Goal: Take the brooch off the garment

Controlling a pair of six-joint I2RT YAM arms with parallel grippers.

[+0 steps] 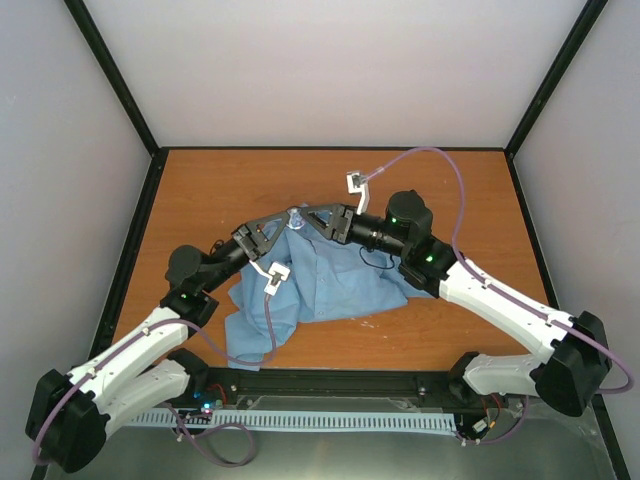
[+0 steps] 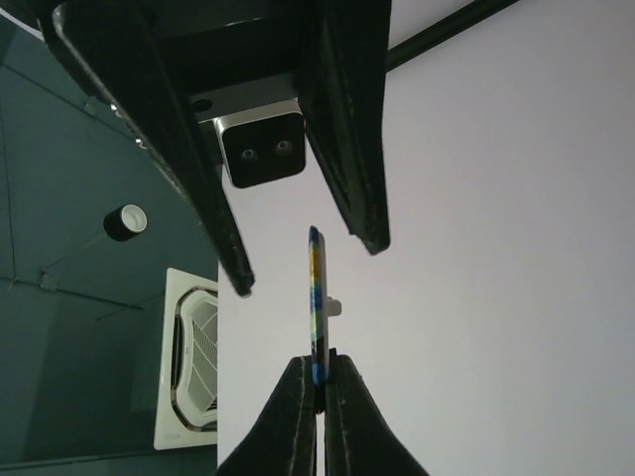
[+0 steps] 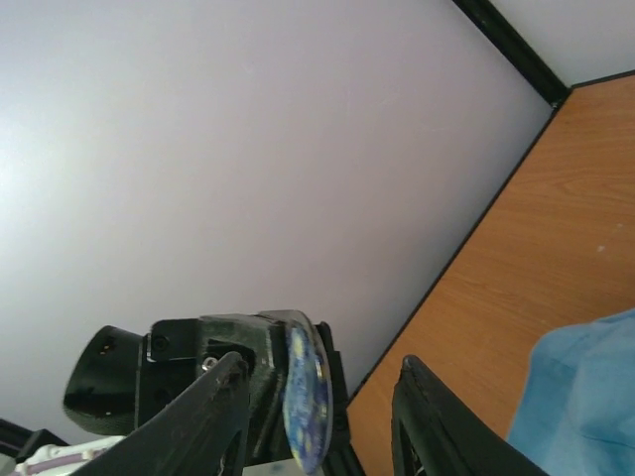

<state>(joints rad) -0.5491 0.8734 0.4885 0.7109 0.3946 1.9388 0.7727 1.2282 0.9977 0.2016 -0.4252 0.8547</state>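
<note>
The brooch (image 2: 317,297) is a thin round disc, seen edge-on in the left wrist view with a blue and yellow face and a small stud on its back. My left gripper (image 2: 320,375) is shut on its lower rim. In the right wrist view the brooch (image 3: 306,402) stands between the spread fingers of my right gripper (image 3: 319,367), which is open and clear of it on both sides. From above, both grippers meet at the brooch (image 1: 297,217), raised over the far edge of the garment (image 1: 320,285), a crumpled light blue shirt on the table.
The orange table (image 1: 230,190) is walled by pale panels with black corner posts (image 1: 115,75). A purple cable (image 1: 440,160) arcs over the right arm. A corner of the shirt (image 3: 585,397) shows low in the right wrist view.
</note>
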